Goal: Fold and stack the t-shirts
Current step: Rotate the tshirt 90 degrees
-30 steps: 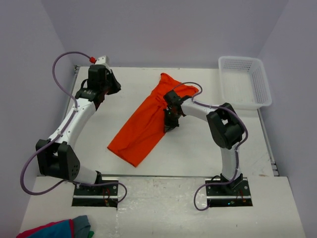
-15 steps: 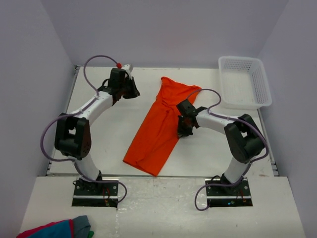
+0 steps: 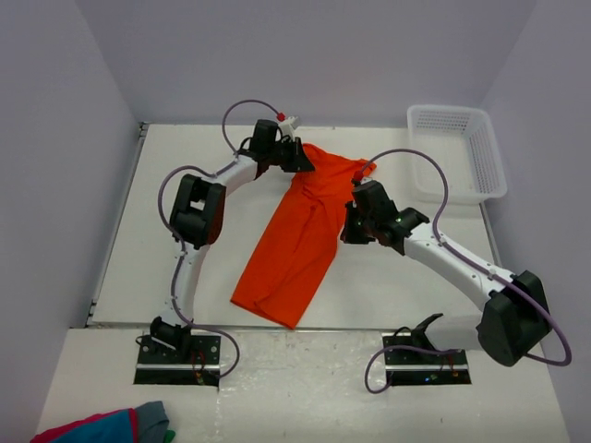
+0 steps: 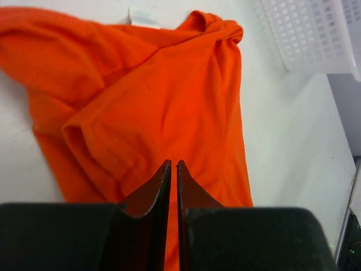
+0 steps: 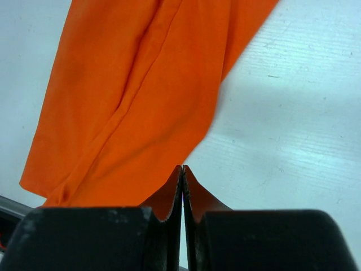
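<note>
One orange t-shirt (image 3: 300, 231) lies as a long folded strip, slanting from the back middle of the table toward the front left. Its bunched upper end fills the left wrist view (image 4: 169, 96). My left gripper (image 3: 303, 161) hangs over that upper left end, jaws shut with only a slit and nothing held (image 4: 173, 162). My right gripper (image 3: 351, 231) is at the strip's right edge, halfway along. Its jaws (image 5: 183, 167) are shut, tips right at the cloth's (image 5: 130, 101) hem, with no cloth showing between them.
A white mesh basket (image 3: 457, 152) stands at the back right, and its corner shows in the left wrist view (image 4: 316, 34). A red, blue and grey cloth bundle (image 3: 111, 426) lies on the near ledge at the front left. Bare white table (image 3: 185, 240) lies left of the shirt.
My left arm has swung from the far left corner across to the shirt's upper end. The right gripper has moved right, and the shirt has shifted right and turned more upright.
</note>
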`<state>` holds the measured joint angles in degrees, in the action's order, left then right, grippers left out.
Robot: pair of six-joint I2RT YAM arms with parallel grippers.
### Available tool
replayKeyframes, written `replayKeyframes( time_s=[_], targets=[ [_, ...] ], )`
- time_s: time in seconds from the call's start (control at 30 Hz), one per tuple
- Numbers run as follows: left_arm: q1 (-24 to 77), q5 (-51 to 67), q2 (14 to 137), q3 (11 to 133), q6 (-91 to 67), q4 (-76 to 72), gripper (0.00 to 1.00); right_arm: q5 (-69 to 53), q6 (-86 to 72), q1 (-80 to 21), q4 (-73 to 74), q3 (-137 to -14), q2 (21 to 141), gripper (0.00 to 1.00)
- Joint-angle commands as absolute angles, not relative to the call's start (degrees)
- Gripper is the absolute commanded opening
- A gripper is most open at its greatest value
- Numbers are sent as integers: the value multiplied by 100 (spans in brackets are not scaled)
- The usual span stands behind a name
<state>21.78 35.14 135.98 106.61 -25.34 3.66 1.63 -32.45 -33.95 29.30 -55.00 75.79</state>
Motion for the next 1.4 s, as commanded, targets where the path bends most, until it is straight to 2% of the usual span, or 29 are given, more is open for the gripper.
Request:
replayKeyframes(
  time_s=[0.0, 0.1, 0.53, 0.93, 1.2, 1.23, 1.27, 1.37],
  targets=[
    [2171, 4587, 14095, 11478, -2969, -358, 7, 316, -3103, -3410, 3023, -5309, 7278, 0],
    [2197, 4807, 14500, 11908, -3295, -527, 0, 404, -3111, -3401, 3120, -5265, 7233, 0],
    [2241, 4079, 15477, 13060, -3103, 395, 0, 105, -3445, -3410, 3050, -5116, 6680, 0],
    [1943, 2963, 15504, 12824, -2663, 949, 0, -149, -3630, -3410, 2822, -4729, 6539, 0],
    [1355, 2707, 15276, 12534, -2435, 1011, 0, -1089, -3551, -3769, 1996, -4649, 7531, 0],
    [1301, 2698, 15249, 12464, -2435, 1002, 0, -1168, -3499, -3840, 1917, -4684, 7671, 4],
    [1196, 2681, 15188, 12428, -2417, 993, 0, -1265, -3463, -3910, 1873, -4824, 7821, 15],
    [1020, 2672, 15091, 12270, -2400, 949, 0, -1144, -3375, -4279, 2064, -5236, 8419, 31]
  ],
)
